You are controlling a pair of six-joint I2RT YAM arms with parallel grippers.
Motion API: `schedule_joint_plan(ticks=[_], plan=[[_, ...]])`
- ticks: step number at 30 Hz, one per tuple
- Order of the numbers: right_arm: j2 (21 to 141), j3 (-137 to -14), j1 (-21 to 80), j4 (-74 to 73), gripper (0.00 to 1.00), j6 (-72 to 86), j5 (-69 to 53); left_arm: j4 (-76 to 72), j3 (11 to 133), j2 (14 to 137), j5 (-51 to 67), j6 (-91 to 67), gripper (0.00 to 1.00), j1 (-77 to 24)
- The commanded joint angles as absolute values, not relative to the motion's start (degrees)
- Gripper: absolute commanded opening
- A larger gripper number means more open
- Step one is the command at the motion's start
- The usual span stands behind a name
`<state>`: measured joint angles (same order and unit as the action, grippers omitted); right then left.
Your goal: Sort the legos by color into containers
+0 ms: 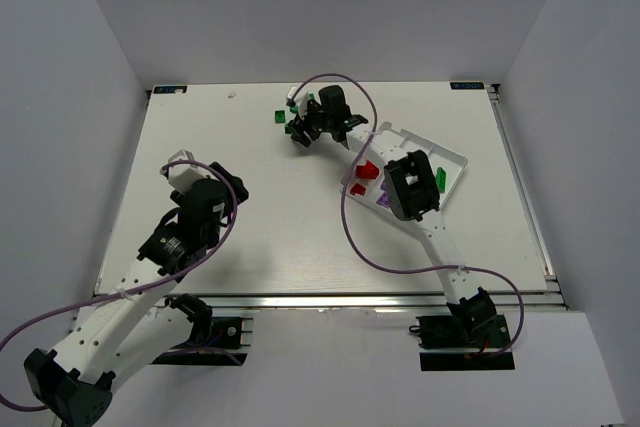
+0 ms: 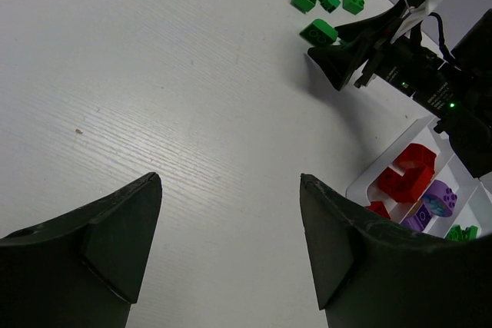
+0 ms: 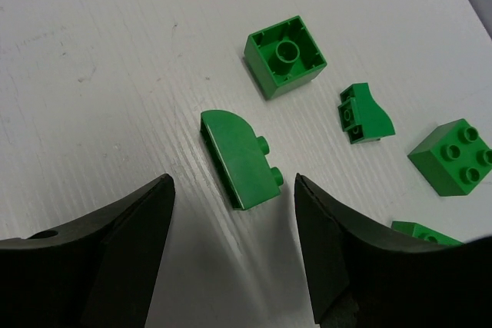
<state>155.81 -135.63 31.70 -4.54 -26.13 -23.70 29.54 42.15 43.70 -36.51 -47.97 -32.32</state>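
right gripper (image 3: 234, 190): fingers apart
rounded green brick (image 3: 240, 160): on its side, near end between fingertips, touching neither
beyond fingertips: upturned green brick (image 3: 285, 55), curved green piece (image 3: 363, 113), studded green brick (image 3: 453, 157)
cut off: green brick edge (image 3: 419, 232) behind right finger
left gripper (image 2: 231, 182): fingers apart; tray (image 2: 361, 183) beyond right finger, partly cropped

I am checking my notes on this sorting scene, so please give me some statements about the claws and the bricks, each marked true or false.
1. The right claw is open near a rounded green brick. True.
2. The left claw holds a red brick. False: it is open and empty.
3. The tray holds red bricks. True.
4. The loose bricks outside the tray are purple. False: those in view, such as the square brick, are green.
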Motion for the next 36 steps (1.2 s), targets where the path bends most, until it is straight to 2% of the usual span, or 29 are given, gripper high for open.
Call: schedule_joint_plan(ticks=[1,20,31,36], plan=[[156.1,-137.8,32.1,-2.2,0.68,-26.9,-24.0,29.4,43.9,43.8,-35.9,-47.5,0.82,-31.7],[156.2,-136.6,32.3,0.9,0.45,-28.5,-28.3,28.8,44.1,44.6,-33.7,-47.8,0.82,-30.2],[151.0,-128.9,32.2,2.2,0.18,-29.1,-33.8,28.5,45.4,45.5,-32.6,-47.5,0.81,-30.0],[144.7,-123.8,32.0,2.9,0.10,-29.0,-36.8,27.4,46.5,46.1,-31.7,-47.0,0.81,-29.8]])
